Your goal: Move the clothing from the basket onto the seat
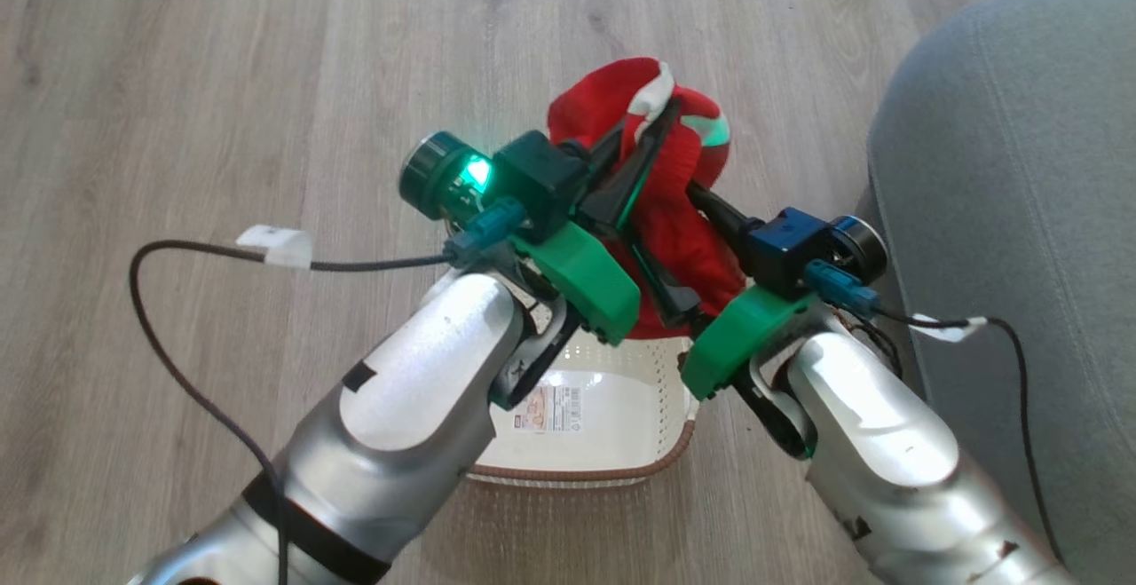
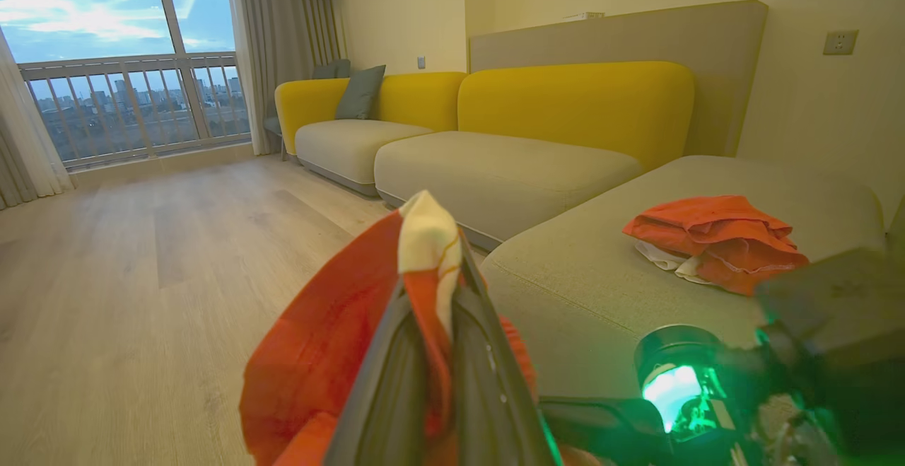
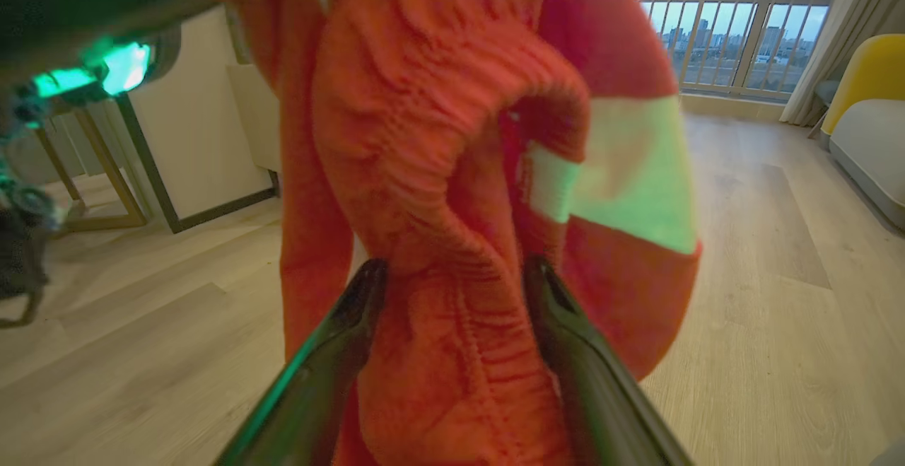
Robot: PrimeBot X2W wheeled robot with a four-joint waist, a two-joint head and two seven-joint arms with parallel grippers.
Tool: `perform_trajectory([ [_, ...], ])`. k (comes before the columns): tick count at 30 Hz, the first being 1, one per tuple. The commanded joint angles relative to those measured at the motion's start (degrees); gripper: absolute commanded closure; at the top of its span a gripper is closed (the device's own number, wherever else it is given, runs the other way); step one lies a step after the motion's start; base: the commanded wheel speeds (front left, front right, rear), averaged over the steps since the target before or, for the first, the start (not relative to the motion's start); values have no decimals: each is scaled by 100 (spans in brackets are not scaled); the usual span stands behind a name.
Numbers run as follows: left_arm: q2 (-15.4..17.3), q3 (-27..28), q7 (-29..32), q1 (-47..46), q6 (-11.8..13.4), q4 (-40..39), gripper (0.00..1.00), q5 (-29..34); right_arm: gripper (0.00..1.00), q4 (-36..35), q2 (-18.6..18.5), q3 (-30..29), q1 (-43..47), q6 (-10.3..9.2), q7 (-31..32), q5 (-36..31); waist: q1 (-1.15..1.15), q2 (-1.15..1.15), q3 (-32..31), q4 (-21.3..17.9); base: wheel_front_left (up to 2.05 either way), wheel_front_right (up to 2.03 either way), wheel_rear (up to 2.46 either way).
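Red garment [image 1: 679, 239] with white patches, hanging above the cream perforated basket [image 1: 661, 456] on the wood floor [image 1: 222, 79]. Left gripper [image 2: 433, 282] pinched tight on its top fold; right gripper [image 3: 456, 268] spread wide, fabric bunched between its fingers. A second red garment [image 2: 714, 240] lies on the grey-green seat [image 1: 1021, 168] near the basket.

Pale wooden floor [image 1: 177, 79] holds the cream basket [image 1: 661, 390] at six o'clock; the grey-green seat [image 1: 1021, 168], at three o'clock, bears crumpled red clothing [image 2: 714, 240].
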Motion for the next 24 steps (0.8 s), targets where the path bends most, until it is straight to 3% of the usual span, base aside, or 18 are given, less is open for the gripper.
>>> perform_trajectory([
  [1,72,131,-33,-347,24,-233,100,-72,0,-41,159,106,-279,-2,-52,-24,0,0,-8,39,0,0,0],
  [9,72,-220,-43,-417,77,-304,100,-296,0,505,193,281,-633,-2,-52,297,0,0,-23,235,0,0,0],
  [10,72,-255,-45,-419,84,-309,100,-319,27,560,193,322,-664,-2,-52,379,0,0,-24,255,0,0,0],
  [11,72,-287,-46,-418,93,-308,100,-340,69,613,193,366,-699,-2,-52,438,0,0,-21,271,0,0,0],
  [12,72,-315,-47,-416,101,-299,100,-359,100,644,193,378,-729,-2,-52,508,0,0,-14,284,0,0,0],
  [20,72,-312,-53,-408,159,-179,100,-387,100,557,194,165,-727,-2,-52,510,0,0,47,236,0,0,0],
  [21,72,-274,-54,-390,170,-182,81,-371,100,507,194,116,-706,-2,-52,471,0,0,52,208,0,0,0],
  [22,72,-233,-54,-369,170,-183,5,-348,100,453,194,70,-684,-2,-52,426,0,0,60,177,0,0,0],
  [24,73,-185,-54,-346,169,-176,0,-320,100,402,194,28,-662,-2,-52,384,0,0,68,144,0,0,0],
])
